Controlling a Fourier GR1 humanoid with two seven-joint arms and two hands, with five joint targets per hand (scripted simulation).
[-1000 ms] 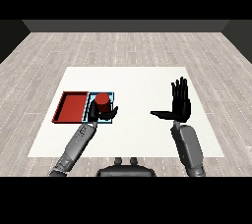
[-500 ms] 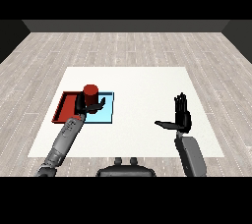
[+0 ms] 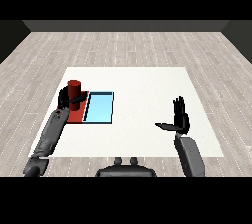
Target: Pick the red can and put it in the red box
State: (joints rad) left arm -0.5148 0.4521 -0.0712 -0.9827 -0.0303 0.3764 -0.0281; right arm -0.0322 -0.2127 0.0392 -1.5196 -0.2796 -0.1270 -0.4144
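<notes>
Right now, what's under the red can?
The red can is over the red tray, with the left robot hand curled around it. Its base shows below the thumb, but I can't tell if it touches the tray.

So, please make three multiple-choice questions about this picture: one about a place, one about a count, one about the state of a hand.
1. Where is the red can?
A. over the red tray
B. in the light blue tray
C. near the right hand

2. How many trays lie on the white table?
A. one
B. two
C. three

3. In what state is the left hand?
A. open and flat on the table
B. curled round the red can
C. curled, holding nothing

Answers:
1. A: the can stands upright over the red tray, at the table's left.
2. B: one red and one light blue tray lie side by side.
3. B: its fingers wrap the can's lower part.
</notes>
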